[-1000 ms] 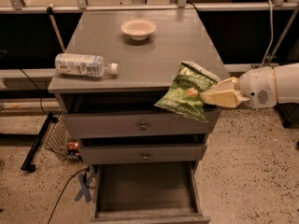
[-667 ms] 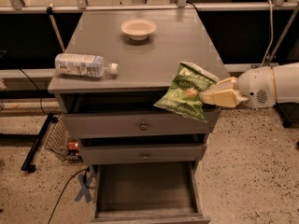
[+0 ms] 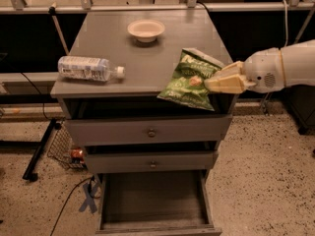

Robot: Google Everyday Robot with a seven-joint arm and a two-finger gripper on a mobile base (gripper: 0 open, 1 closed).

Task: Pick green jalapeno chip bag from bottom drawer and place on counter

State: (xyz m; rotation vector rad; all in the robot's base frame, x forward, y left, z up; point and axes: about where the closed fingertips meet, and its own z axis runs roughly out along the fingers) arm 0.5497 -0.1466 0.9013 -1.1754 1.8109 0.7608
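The green jalapeno chip bag [image 3: 189, 80] is held tilted above the counter's [image 3: 147, 63] front right corner, its lower end hanging past the front edge. I'd guess that's because it has been carried up from the bottom drawer [image 3: 155, 200], which stands pulled out and bare below. The gripper [image 3: 211, 84] pinches the bag's right edge, fingers closed on it. The white arm [image 3: 290, 65] reaches in level from the right. A bottle [image 3: 88, 68] lies by the front left edge, and a bowl [image 3: 145, 30] sits near the back.
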